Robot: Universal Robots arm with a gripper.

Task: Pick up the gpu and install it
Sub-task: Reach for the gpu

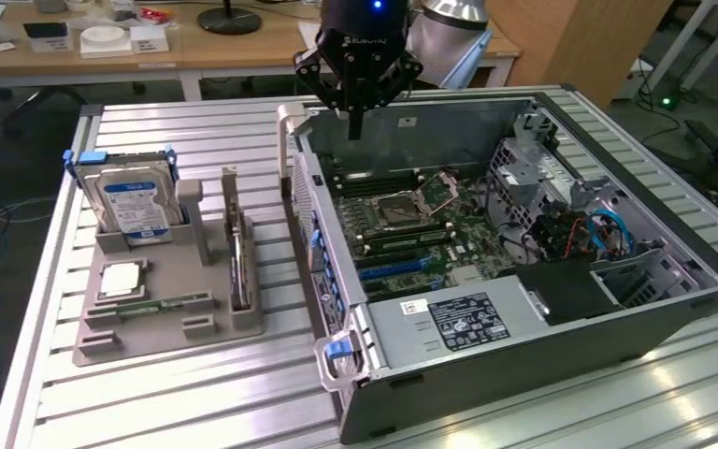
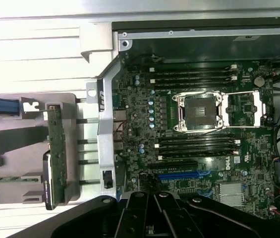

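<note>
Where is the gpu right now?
The gpu stands on edge in the gray holder, between the hard drive and the computer case, on the exterior view's left.

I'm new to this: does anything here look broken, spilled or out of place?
Nothing stands out. The card stands upright in its grey holder near the hard drive; the open computer case shows no spill or damage.

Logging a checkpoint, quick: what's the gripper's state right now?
Gripper: shut, holding nothing; the gpu stands in the gray holder.
</note>
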